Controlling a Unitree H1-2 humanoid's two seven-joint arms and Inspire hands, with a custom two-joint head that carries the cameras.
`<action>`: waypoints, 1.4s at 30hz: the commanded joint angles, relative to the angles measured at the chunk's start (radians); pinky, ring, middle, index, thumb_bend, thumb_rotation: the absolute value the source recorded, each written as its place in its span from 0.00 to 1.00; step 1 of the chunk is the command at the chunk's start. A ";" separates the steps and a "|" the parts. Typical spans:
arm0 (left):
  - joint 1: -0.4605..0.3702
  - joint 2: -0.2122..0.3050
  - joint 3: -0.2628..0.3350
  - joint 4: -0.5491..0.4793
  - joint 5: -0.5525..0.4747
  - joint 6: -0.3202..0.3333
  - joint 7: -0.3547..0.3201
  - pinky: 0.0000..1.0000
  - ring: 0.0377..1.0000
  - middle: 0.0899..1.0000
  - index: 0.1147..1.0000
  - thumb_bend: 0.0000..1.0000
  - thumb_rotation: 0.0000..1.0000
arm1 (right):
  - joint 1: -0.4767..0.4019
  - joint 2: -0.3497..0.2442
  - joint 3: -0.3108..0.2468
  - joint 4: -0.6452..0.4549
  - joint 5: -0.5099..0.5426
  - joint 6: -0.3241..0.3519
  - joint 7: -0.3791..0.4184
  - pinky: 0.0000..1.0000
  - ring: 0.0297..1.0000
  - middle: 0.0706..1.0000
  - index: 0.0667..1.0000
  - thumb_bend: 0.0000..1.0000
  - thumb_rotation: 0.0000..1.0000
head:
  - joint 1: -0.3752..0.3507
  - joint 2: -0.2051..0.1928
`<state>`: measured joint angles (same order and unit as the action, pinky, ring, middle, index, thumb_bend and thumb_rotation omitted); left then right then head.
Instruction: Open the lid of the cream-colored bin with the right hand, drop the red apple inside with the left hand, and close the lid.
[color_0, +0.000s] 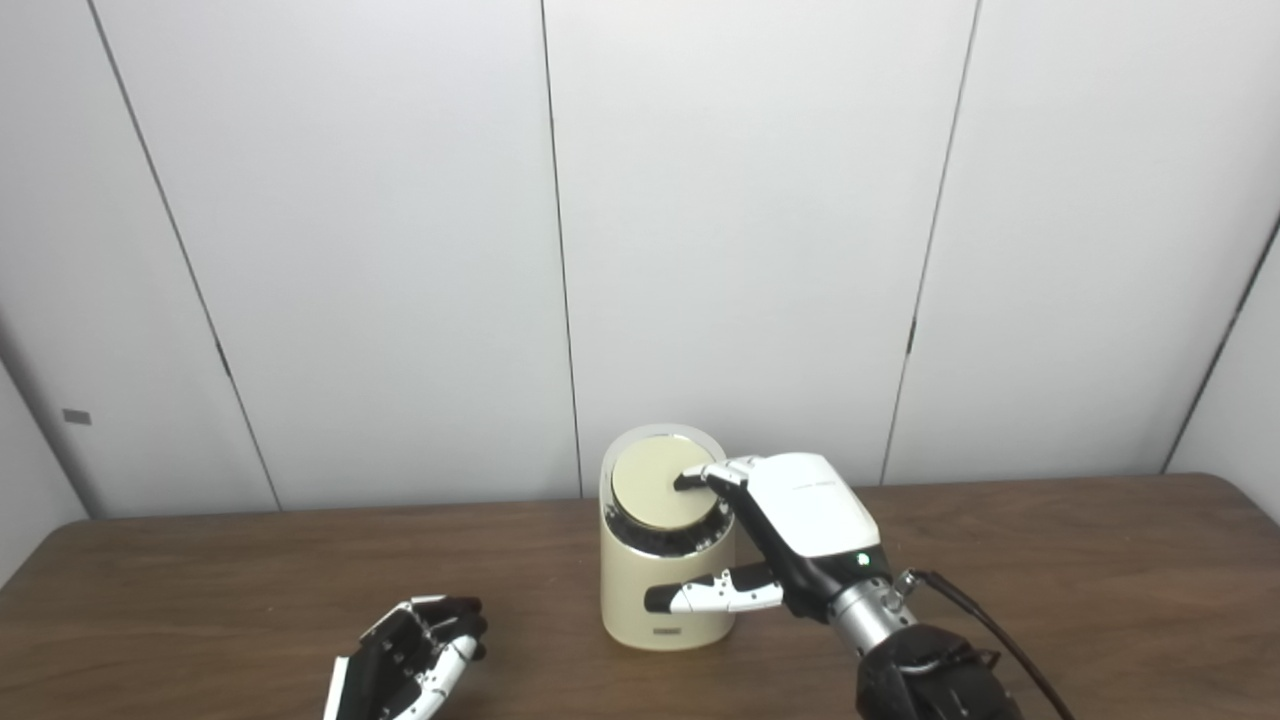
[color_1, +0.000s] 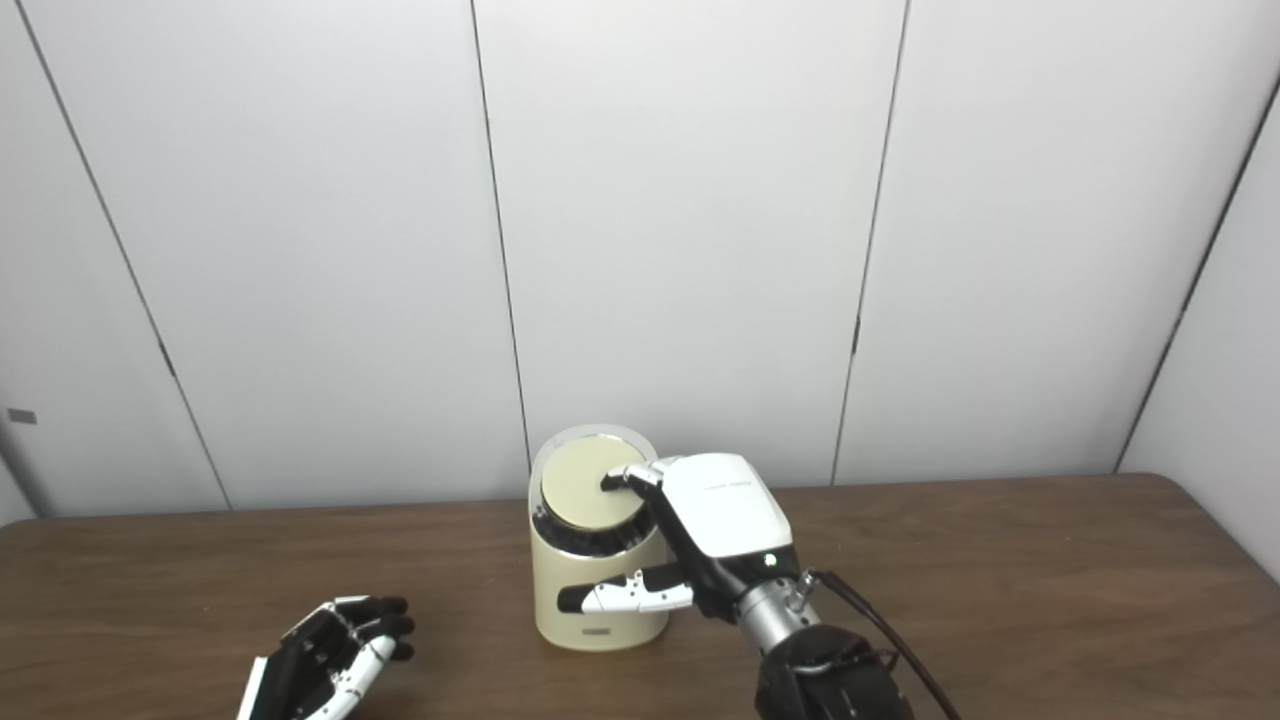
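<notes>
My right hand (color_0: 800, 530): it is up at the cream-colored bin (color_0: 667, 590), fingers bent but grasping nothing; the fingertips (color_0: 692, 481) rest on the lid (color_0: 660, 495) and the thumb lies across the front wall of the bin.
Lid: round disc, tilted a little, sitting in the top opening under my right fingertips; a dark gap shows along its near edge.
Bin: it stands upright on the wooden table (color_0: 1080, 580), just left of my right palm and close to the far edge of the table.
My left hand (color_1: 330, 658): it is held above the table, well apart from the bin, to the left and nearer to me; the fingers are curled loose and hold nothing.
Red apple: I cannot see it in either view.
Open room: bare table top lies right of my right hand as far as the rounded right edge, and also between my left hand and the bin.
Behind the bin: white wall panels (color_0: 750, 230).
</notes>
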<state>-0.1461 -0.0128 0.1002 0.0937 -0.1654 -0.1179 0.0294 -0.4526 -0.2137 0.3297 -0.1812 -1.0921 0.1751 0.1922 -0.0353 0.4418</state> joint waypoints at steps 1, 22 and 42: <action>-0.025 -0.008 -0.007 -0.015 0.008 -0.016 0.000 0.54 0.58 0.58 0.43 0.49 0.09 | -0.002 -0.017 0.010 -0.019 -0.023 -0.025 -0.015 0.71 0.75 0.73 0.72 0.82 0.84 | 0.000 0.000; -0.026 -0.019 -0.016 -0.010 0.006 -0.003 -0.012 0.53 0.58 0.58 0.56 0.44 0.47 | 0.039 -0.042 0.077 -0.002 -0.123 -0.066 -0.013 0.73 0.78 0.76 0.74 0.83 0.82 | 0.007 -0.005; -0.024 -0.024 -0.024 -0.018 0.004 0.001 -0.014 0.52 0.58 0.58 0.56 0.43 0.49 | 0.054 -0.028 0.086 -0.003 -0.262 -0.029 0.045 1.00 1.00 1.00 0.70 0.90 0.94 | 0.007 -0.001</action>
<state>-0.1475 -0.0307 0.0815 0.0966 -0.1579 -0.0963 0.0264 -0.4042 -0.2359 0.4130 -0.1915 -1.3449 0.1456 0.1732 -0.0261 0.4403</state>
